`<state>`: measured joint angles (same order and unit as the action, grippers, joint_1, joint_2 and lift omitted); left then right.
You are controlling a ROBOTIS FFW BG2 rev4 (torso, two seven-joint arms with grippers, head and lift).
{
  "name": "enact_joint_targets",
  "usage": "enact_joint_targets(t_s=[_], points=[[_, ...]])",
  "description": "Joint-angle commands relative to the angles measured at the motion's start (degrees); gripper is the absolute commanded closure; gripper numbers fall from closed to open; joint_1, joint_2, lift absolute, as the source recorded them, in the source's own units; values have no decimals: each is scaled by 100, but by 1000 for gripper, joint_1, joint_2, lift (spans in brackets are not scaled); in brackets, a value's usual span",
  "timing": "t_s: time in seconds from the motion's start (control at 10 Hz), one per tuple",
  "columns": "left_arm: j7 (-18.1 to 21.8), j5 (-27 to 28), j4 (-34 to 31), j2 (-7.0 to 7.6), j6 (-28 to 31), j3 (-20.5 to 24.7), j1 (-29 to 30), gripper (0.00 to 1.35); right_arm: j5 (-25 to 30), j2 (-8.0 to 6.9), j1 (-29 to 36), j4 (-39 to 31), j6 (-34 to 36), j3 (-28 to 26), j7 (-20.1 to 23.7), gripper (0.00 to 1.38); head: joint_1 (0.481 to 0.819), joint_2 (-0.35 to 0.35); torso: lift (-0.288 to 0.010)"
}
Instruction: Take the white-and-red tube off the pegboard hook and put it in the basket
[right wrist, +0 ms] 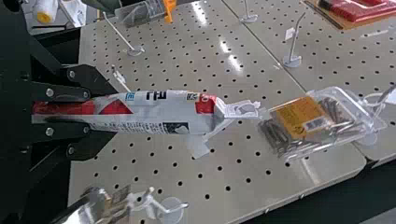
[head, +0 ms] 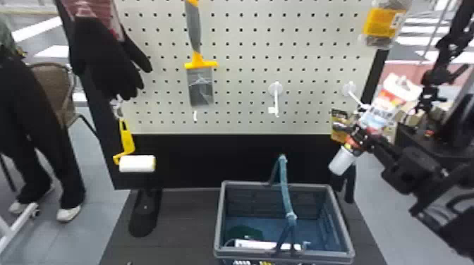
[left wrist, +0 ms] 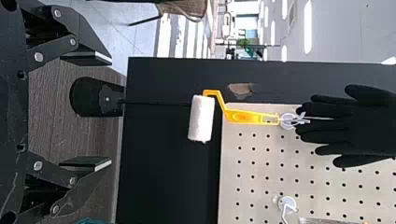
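Right tool: the right gripper (head: pixel 360 135), fingers clenched on the lower part of the tube, just above its cap
Tube: white-and-red (head: pixel 376 114), tilted in the head view, hang tab up and to the right, white cap down to the left; in front of the pegboard's right edge, higher than the basket
Tube's tab: near a white hook (head: pixel 357 99); cannot tell whether it is free of it
Left tool: the left gripper (left wrist: pixel 110 111), released, fingers apart with nothing between them
Basket: grey-blue (head: pixel 317 256), below the pegboard (head: pixel 243 38), handle raised; a white item (head: pixel 261 244) and a dark green one (head: pixel 244 232) inside
Middle hook: bare but for a small tag (head: pixel 276 100)
Scraper: yellow and grey (head: pixel 200 86), on the pegboard, left of the middle hook
Far left: black glove (head: pixel 105 56) above a paint roller (head: pixel 137 164)
Upper right: clear pack with orange label (head: pixel 379 23)
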<state>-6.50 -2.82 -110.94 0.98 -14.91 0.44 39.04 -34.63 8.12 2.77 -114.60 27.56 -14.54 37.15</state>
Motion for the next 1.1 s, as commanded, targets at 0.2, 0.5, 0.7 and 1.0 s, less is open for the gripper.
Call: enact_joint_targets(t_s=[0.2,0.5,0.7,1.0], points=[[0,9,6,8,-30,0,-13,502,-360,-197,428,540,-532,4,-23,1050,549,0,-100],[0,1,6,17,-12,0,-25,502,-404,-346,563,905,-717,13,-58,1050,549,0,-100],[0,-8,-9,34,5,-9,-37,502,-413,-434,526,1144,-717,30,-50,1050,549,0,-100],[0,-17,34,43,32,-44,-62,502,-448,-399,465,1299,-717,189,-50,1050,549,0,-100]])
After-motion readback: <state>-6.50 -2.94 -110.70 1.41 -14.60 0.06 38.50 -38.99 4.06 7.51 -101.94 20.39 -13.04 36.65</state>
